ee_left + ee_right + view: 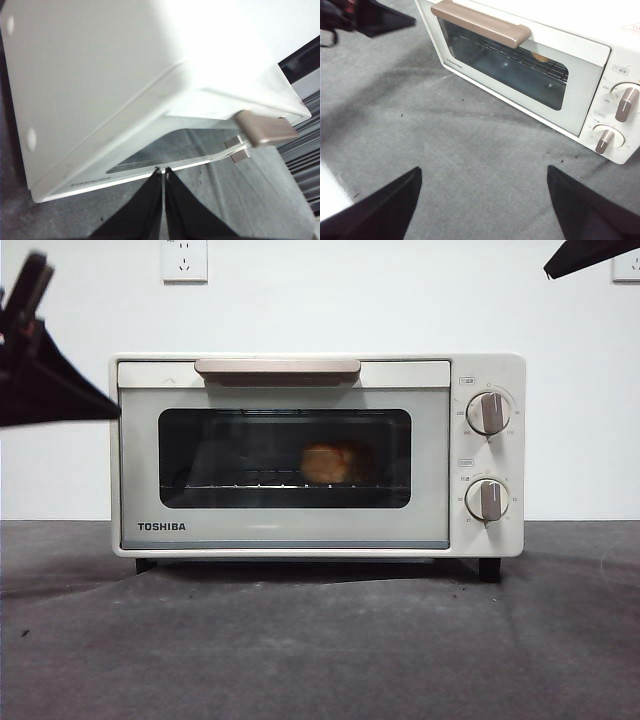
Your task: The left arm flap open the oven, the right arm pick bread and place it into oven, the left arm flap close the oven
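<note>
A: How is the oven (318,455) seen in the front view?

B: It is seen standing square on the grey table (320,640), door shut flush, with the beige handle (277,367) across the top of the door. Two knobs (488,412) are set one above the other on the panel beside the door.

A: Where is the bread (328,463) located?

B: It is observed through the dark glass window, resting on the wire rack (285,483) inside the oven, a little toward the knob side of centre.

A: What is recorded for the left gripper (163,171)?

B: Its fingers are pressed together, tip to tip, with nothing held between them. In its wrist view the tips are placed close to the side edge of the oven door, at the corner away from the knobs; contact cannot be confirmed. In the front view it is seen as a dark shape (45,380) just beside the oven's side wall, near the top.

A: And the right gripper (482,172)?

B: Its fingers are spread wide and nothing is held. It is positioned above bare table in front of the oven, well apart from the door. Only a black tip (590,254) is shown at a top corner of the front view.
</note>
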Tool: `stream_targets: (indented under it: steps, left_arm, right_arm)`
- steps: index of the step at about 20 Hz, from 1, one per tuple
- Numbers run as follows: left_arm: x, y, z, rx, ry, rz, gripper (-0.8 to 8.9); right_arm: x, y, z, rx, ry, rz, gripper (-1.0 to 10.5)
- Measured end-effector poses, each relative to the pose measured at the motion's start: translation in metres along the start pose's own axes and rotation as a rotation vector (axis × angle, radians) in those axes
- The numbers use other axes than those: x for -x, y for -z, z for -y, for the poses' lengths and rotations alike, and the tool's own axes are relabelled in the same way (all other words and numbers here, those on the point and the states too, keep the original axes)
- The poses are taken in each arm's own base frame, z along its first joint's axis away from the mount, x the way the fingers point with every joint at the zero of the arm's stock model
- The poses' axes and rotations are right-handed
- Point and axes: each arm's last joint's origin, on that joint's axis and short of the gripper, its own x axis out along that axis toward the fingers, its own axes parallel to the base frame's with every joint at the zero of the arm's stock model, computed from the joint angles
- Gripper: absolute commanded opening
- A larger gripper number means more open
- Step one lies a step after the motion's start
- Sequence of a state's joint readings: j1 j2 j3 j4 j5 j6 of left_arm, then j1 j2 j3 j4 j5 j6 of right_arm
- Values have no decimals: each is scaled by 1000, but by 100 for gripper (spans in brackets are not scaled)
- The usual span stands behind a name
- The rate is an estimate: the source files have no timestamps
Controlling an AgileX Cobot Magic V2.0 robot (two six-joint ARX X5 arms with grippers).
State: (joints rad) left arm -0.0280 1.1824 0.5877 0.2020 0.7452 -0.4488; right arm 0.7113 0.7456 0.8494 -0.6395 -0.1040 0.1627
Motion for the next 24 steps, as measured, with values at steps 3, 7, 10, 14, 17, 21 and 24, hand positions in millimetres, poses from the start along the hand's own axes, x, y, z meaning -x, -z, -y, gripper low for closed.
stream_targets:
  steps: [3, 7, 10, 14, 17, 21, 24]
  left_arm:
    - [19, -8, 31, -100, -80, 7, 17]
    - [51, -15, 78, -274, -172, 29, 17]
    - [77, -17, 107, -372, -221, 53, 17]
    - [98, -10, 124, -411, -236, 22, 16]
    - [107, -1, 125, -414, -244, -23, 16]
    - [113, 3, 128, -429, -244, -26, 17]
    - [114, 3, 128, -435, -242, -22, 19]
  right_arm:
    - [0, 0, 0, 0, 2, 0, 398]
    - [-1, -1, 1, 0, 24, 9, 398]
    - [-2, -2, 1, 1, 24, 14, 398]
    - [-3, -3, 1, 1, 23, 20, 398]
    - [-3, -4, 0, 2, 22, 31, 398]
    - [-3, -4, 0, 2, 21, 36, 398]
    - [-3, -5, 0, 2, 19, 45, 395]
